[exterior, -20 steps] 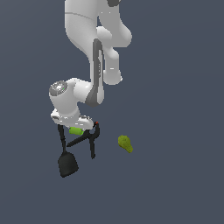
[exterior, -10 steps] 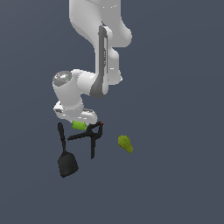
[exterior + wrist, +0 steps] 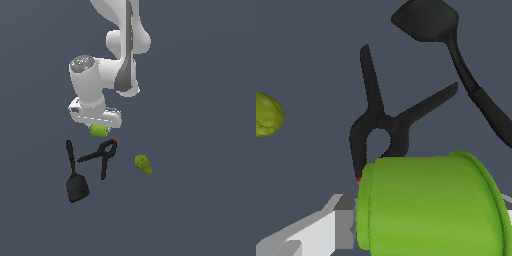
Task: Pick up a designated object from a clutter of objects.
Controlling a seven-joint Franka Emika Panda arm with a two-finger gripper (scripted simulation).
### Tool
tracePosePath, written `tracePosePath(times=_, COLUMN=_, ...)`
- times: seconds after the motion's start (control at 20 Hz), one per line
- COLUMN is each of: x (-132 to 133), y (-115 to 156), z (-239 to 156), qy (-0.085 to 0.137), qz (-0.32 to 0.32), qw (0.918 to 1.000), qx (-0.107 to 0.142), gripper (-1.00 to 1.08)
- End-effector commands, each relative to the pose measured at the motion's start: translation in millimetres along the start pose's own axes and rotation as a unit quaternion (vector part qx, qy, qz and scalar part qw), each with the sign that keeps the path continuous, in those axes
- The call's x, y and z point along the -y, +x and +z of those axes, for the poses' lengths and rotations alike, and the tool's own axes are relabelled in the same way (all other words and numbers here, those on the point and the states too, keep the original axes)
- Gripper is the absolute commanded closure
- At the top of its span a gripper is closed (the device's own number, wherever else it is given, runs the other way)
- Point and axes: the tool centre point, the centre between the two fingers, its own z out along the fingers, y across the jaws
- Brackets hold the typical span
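Got it: my end effector (image 3: 99, 129) is clamped on the green cup (image 3: 99, 131), now lifted above the clamp (image 3: 101, 155) mid-frame. Pick's basically done.

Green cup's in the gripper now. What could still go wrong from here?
1. The green cup lies sideways in the gripper; its smooth round wall could roll or slip out.
2. The black clamp sits just beneath, its red tip closest; a dropped cup would probably hit it.
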Motion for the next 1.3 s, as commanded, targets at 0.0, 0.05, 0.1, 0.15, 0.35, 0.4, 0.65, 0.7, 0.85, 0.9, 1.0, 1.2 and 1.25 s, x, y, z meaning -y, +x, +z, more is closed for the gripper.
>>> tracePosePath(times=0.0, x=11, y=-8, z=-19, qy=0.000, qz=0.000, qw=1.0000, qx=0.000, gripper=1.08)
tracePosePath(times=0.05, x=15, y=-12, z=-27, qy=-0.001, qz=0.000, qw=1.0000, qx=0.000, gripper=1.08)
tracePosePath(times=0.1, x=20, y=-15, z=-35, qy=-0.001, qz=0.000, qw=1.0000, qx=0.000, gripper=1.08)
tracePosePath(times=0.15, x=25, y=-19, z=-42, qy=-0.001, qz=0.000, qw=1.0000, qx=0.000, gripper=1.08)
tracePosePath(times=0.35, x=43, y=-33, z=-75, qy=-0.002, qz=0.000, qw=1.0000, qx=0.001, gripper=1.08)
tracePosePath(times=0.4, x=48, y=-36, z=-83, qy=-0.002, qz=0.000, qw=1.0000, qx=0.001, gripper=1.08)
tracePosePath(times=0.65, x=75, y=-55, z=-128, qy=-0.003, qz=0.000, qw=1.0000, qx=0.002, gripper=1.08)
tracePosePath(times=0.7, x=80, y=-59, z=-137, qy=-0.003, qz=0.000, qw=1.0000, qx=0.002, gripper=1.08)
tracePosePath(times=0.85, x=96, y=-70, z=-164, qy=-0.003, qz=-0.001, qw=1.0000, qx=0.003, gripper=1.08)
tracePosePath(times=0.9, x=101, y=-74, z=-173, qy=-0.003, qz=-0.001, qw=1.0000, qx=0.003, gripper=1.08)
tracePosePath(times=1.0, x=112, y=-81, z=-190, qy=-0.003, qz=-0.001, qw=1.0000, qx=0.003, gripper=1.08)
tracePosePath(times=1.2, x=131, y=-93, z=-223, qy=-0.002, qz=-0.001, qw=1.0000, qx=0.004, gripper=1.08)
tracePosePath(times=1.25, x=136, y=-96, z=-230, qy=-0.002, qz=-0.001, qw=1.0000, qx=0.004, gripper=1.08)
